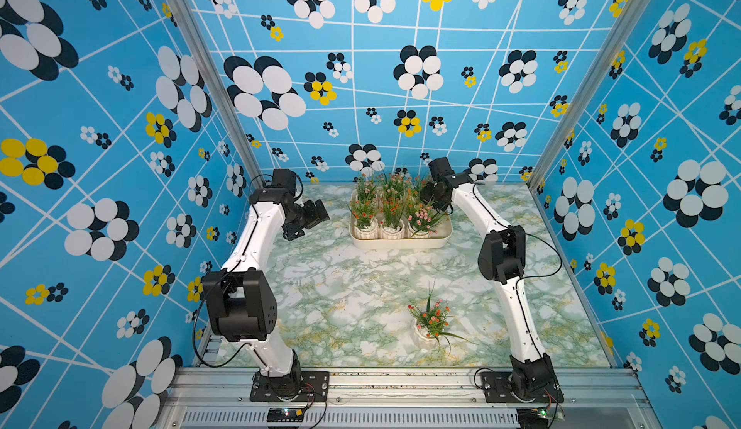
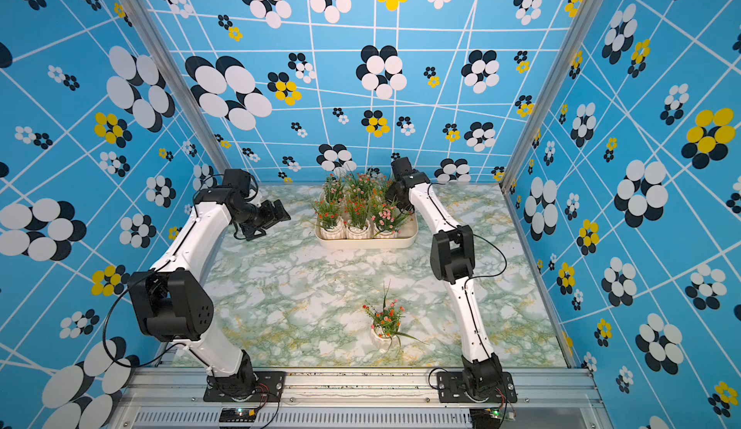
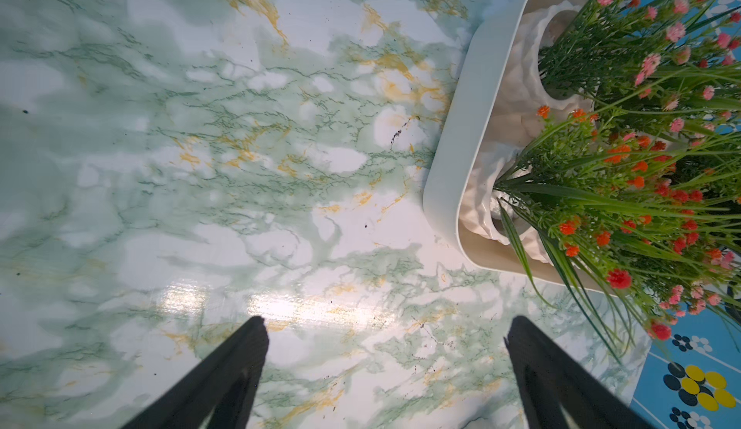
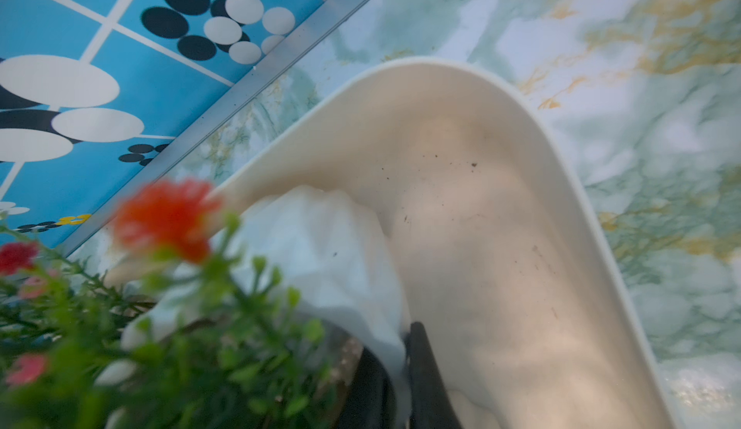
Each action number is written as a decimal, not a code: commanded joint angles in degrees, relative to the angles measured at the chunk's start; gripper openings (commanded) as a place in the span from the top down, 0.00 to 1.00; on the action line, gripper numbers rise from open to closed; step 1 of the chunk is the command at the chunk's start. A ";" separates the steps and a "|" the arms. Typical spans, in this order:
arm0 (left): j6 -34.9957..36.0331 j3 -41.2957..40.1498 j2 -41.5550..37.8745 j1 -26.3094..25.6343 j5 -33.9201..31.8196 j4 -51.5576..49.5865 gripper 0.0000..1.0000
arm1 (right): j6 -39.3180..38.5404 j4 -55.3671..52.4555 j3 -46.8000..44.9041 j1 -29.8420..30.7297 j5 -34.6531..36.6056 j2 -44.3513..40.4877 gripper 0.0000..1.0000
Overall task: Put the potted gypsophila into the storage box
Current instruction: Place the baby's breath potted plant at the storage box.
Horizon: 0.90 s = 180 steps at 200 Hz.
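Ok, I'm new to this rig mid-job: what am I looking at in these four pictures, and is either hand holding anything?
Two white robot arms stand at the near edge of a marble-patterned table. The two wide pictures come from two cameras overhead that see everything. The other two come from cameras on the arms' wrists, each looking past its own hand. At the back sits a cream tray holding potted plants. One more plant stands alone near the front. The left hand is open and empty over bare table beside the tray. The right hand is shut on the rim of a white pot at the tray's far corner. I cannot tell whether that pot is set down.
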 commanded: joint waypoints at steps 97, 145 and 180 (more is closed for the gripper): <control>1.07 -1.81 -1.28 0.81 0.74 -0.77 0.04 | 1.96 5.15 -1.18 0.64 0.78 0.60 0.96; 1.07 -1.47 -1.10 0.74 0.91 -0.86 0.03 | 2.00 6.83 -1.97 0.62 -0.03 0.60 0.86; 1.15 -0.86 -0.62 0.80 1.07 -1.02 0.03 | 1.60 7.12 -1.97 0.64 -0.05 0.43 0.78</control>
